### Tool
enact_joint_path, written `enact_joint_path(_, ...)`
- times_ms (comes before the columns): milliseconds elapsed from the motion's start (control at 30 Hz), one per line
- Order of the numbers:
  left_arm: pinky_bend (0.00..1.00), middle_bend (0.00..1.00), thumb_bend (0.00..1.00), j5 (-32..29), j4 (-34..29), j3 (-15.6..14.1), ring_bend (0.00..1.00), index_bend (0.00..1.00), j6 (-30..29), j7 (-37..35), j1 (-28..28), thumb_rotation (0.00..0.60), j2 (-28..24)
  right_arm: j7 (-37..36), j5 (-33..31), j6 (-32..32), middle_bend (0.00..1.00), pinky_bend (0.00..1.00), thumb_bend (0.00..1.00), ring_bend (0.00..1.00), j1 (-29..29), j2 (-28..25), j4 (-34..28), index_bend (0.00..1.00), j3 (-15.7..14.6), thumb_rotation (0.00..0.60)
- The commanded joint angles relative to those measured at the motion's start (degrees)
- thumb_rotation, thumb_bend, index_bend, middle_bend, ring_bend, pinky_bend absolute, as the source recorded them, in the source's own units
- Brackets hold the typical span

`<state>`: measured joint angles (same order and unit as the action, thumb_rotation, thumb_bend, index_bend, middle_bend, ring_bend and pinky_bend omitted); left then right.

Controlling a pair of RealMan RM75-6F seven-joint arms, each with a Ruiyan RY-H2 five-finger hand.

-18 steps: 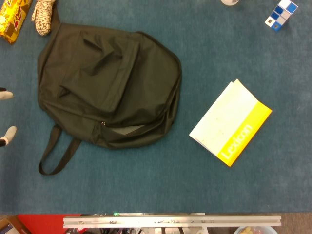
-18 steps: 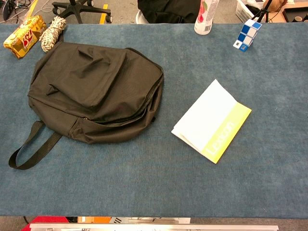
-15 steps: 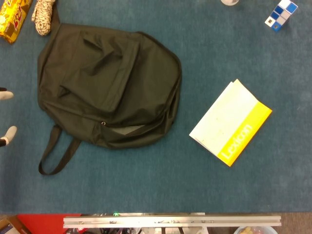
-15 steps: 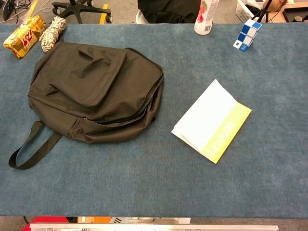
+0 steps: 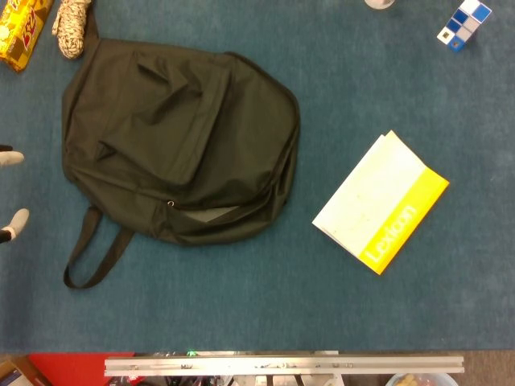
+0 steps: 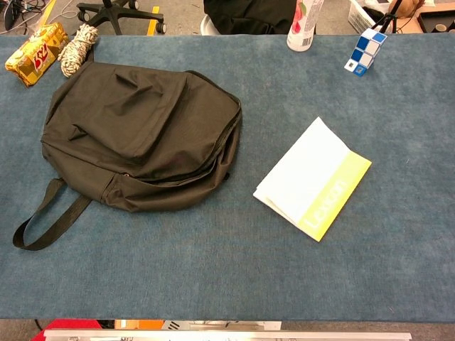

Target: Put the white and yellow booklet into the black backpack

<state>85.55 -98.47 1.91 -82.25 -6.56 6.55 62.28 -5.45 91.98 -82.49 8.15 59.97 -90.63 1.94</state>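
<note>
The black backpack (image 5: 177, 145) lies flat on the blue table cover at the left, its zipper slit gaping a little along the near side and its strap (image 5: 90, 256) trailing toward me. It shows the same way in the chest view (image 6: 138, 135). The white and yellow booklet (image 5: 380, 203) lies closed and slanted to its right, a hand's width away, also in the chest view (image 6: 313, 179). Only two white fingertips (image 5: 10, 158) of my left hand (image 5: 10, 223) poke in at the left edge, apart, holding nothing, left of the backpack. My right hand is out of sight.
A yellow snack pack (image 6: 34, 55) and a coil of rope (image 6: 75, 48) lie at the far left beyond the backpack. A bottle (image 6: 304, 25) and a blue and white cube toy (image 6: 366, 50) stand at the back right.
</note>
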Motion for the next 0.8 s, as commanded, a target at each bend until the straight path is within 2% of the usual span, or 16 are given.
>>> enact_joint_path(33,0.28,0.23,0.20,0.05,-0.01,-0.08,0.16,0.27,-0.06,-0.13,-0.08,0.600,-0.07,0.17,0.56,0.29,0.45,0.50,0.12,0.35,0.42,-0.21,-0.31,0.44,-0.14,0.600)
enact_joint_path(233,0.28,0.23,0.20,0.12,-0.09,-0.16,0.16,0.27,-0.15,-0.42,-0.18,0.600,-0.22,1.94,3.82,3.07,0.45,0.50,0.12,0.35,2.67,-0.53,-0.97,0.44,-1.29,0.600)
enact_joint_path(400,0.28,0.23,0.20,0.76,-0.44,-0.45,0.16,0.27,-0.20,-0.24,-0.18,0.600,-0.39,5.01,7.45,8.01,0.42,0.48,0.11,0.35,6.19,0.52,-1.38,0.43,-2.64,0.600)
enact_joint_path(567,0.28,0.23,0.20,1.34,-0.89,-0.93,0.16,0.27,-0.72,-0.23,-0.61,0.600,-0.63,7.76,9.15,15.03,0.36,0.38,0.09,0.26,10.33,3.01,-1.37,0.33,-3.79,0.600)
enact_joint_path(667,0.28,0.23,0.20,1.64,-1.16,-1.21,0.16,0.27,-1.14,-0.39,-0.97,0.600,-0.85,10.62,9.10,19.79,0.29,0.32,0.08,0.20,12.81,5.23,-0.66,0.23,-4.16,0.600)
enact_joint_path(800,0.28,0.23,0.20,2.05,-1.39,-1.64,0.16,0.27,-1.67,-0.54,-1.47,0.600,-1.03,13.56,9.02,23.77,0.25,0.31,0.08,0.16,15.25,8.81,0.79,0.16,-4.30,0.600)
